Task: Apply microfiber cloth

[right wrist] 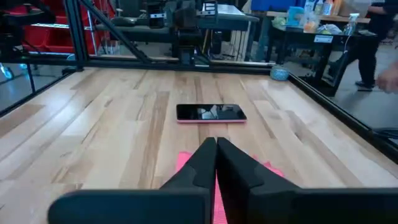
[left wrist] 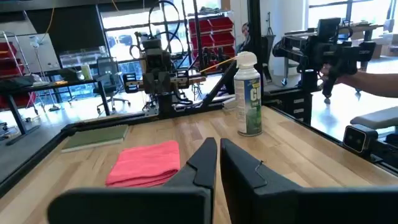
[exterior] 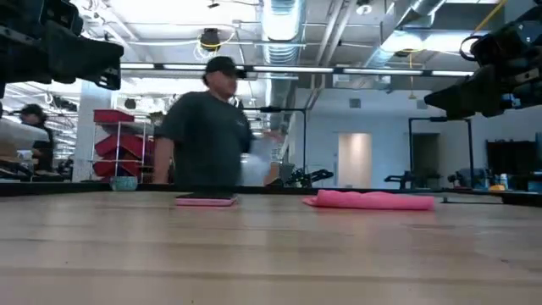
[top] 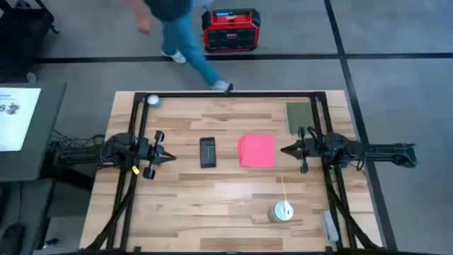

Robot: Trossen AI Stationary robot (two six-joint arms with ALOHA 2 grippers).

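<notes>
Reddish-pink and folded flat, the microfiber cloth (top: 256, 151) lies just right of the table's centre in my high view, its edges squared to the planks. Taking that cloth as the middle of a clock face on the high view, the phone (top: 207, 152) sits at nine o'clock, black face up and clear of the cloth, with bare wood between them. The olive-green pad (top: 298, 117) lies near one o'clock against the frame. A white spray can (top: 282, 212) stands upright toward five o'clock, a thin straw angling up from it.

My right gripper (top: 284, 150) waits at three o'clock, just off the cloth's right edge and held above the wood (the low view shows both arms well up off the table). Its fingers (right wrist: 233, 163) are pressed together tip to tip and carry nothing; past them my right wrist view shows the cloth and then the phone. My left gripper (top: 172, 157) is out at nine o'clock beyond the phone, pointing toward it, its fingers (left wrist: 202, 163) likewise closed on nothing.

A small pale ball-like object (top: 153, 100) rests at the table's far left corner. Beyond the far edge a person (exterior: 212, 127) in a dark shirt and cap stands near a red and black box (top: 231, 30) on the floor.
</notes>
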